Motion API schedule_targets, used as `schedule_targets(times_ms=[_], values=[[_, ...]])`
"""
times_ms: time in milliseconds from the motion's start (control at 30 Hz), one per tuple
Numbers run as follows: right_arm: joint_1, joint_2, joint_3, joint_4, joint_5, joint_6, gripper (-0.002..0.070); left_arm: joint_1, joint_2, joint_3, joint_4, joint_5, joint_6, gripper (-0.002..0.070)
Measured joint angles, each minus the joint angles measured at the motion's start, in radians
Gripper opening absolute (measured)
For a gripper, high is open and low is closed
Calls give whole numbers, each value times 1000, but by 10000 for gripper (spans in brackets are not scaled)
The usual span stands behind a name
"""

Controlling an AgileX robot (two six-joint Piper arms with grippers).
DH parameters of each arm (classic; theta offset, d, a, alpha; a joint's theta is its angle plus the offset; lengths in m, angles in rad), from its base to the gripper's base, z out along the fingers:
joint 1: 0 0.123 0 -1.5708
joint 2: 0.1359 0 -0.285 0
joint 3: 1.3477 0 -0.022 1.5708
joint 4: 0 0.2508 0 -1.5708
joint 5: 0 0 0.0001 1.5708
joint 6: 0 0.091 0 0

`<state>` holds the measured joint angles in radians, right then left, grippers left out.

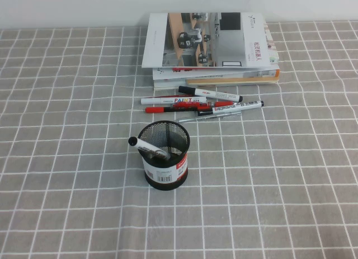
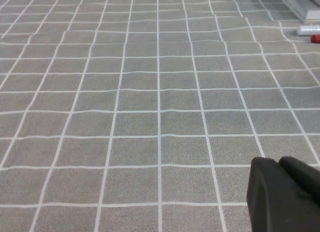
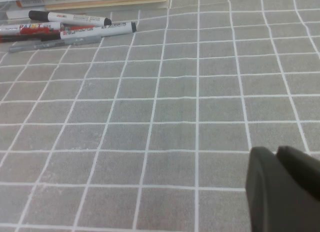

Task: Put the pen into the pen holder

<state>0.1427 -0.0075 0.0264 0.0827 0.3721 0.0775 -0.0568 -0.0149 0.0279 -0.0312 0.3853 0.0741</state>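
The pen [image 1: 235, 107], with a black cap, a red mark and a silvery barrel, lies flat among several pens in front of the books. It also shows in the right wrist view [image 3: 97, 31]. The black mesh pen holder [image 1: 165, 158] stands upright near the middle of the table. A white marker with a black cap [image 1: 148, 148] leans inside it. Neither arm shows in the high view. My left gripper [image 2: 280, 164] is shut and empty over bare cloth. My right gripper [image 3: 276, 153] is shut and empty, well short of the pens.
A stack of books [image 1: 212, 46] lies at the back. Beside the pen lie a white PAINT marker [image 1: 173, 100], a red pen [image 1: 168, 109], a black-capped white marker [image 1: 210, 93] and a clear pen [image 1: 218, 117]. A grey checked cloth [image 1: 291, 186] covers the table.
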Motion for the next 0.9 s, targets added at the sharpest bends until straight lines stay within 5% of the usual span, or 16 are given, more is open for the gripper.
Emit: schedule_targets(times_ms=[733,900], values=[[0,0,0,-44,0,0,-13,0,0,0,0,0,0,-3],[0,0,0,109,-36,0,-13,0,0,0,0,0,0,-3]])
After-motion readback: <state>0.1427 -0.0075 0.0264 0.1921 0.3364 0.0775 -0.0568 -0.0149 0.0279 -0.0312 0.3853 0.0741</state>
